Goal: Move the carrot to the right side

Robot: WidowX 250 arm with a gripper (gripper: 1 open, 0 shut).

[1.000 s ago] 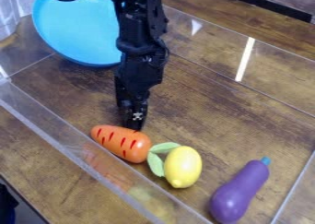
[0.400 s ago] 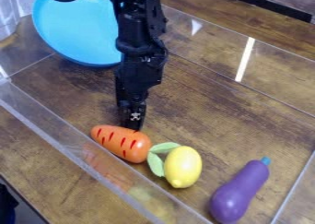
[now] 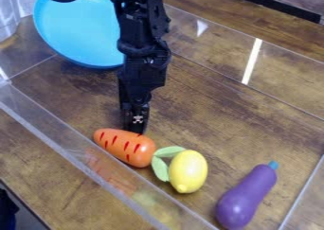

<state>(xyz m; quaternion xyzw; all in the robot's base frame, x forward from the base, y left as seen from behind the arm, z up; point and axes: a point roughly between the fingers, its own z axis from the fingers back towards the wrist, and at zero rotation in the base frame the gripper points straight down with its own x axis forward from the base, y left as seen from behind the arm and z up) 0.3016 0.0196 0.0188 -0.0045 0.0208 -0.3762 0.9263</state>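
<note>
The carrot (image 3: 124, 147) is short, stubby and orange-red with dark grooves. It lies on the wooden table near the front, left of the yellow lemon (image 3: 187, 170). My gripper (image 3: 135, 118) hangs from the black arm just above and behind the carrot, pointing down. Its fingers look close together and hold nothing; it is apart from the carrot.
A purple eggplant (image 3: 248, 198) lies at the front right. A blue bowl (image 3: 79, 35) stands at the back left behind the arm. A clear plastic wall (image 3: 76, 158) runs along the front left edge of the wooden table (image 3: 241, 111).
</note>
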